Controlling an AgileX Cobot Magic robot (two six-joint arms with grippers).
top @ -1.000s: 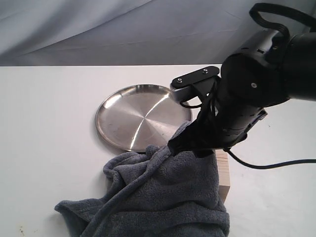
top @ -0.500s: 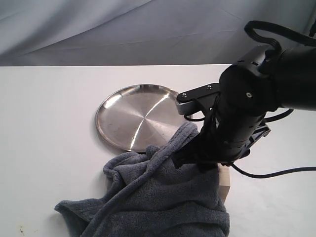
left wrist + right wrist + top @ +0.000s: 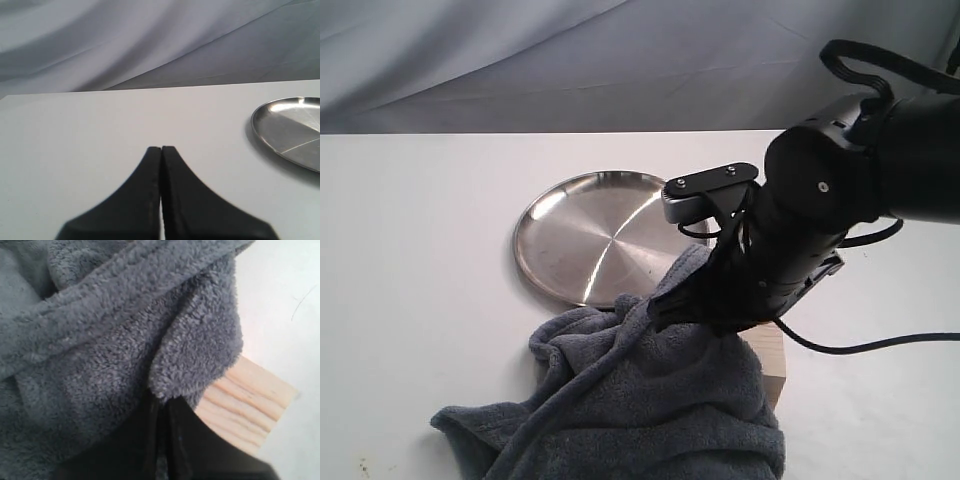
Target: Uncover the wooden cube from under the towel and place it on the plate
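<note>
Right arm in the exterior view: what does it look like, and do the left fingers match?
The right arm is bulky glossy black, with a grey screwed bracket and loose black cables. The left gripper has matte black tapered fingers.

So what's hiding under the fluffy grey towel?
A wooden cube! Only one corner and a bit of its side peek out past the towel. The rest of it is covered, and anything else underneath can't be seen.
</note>
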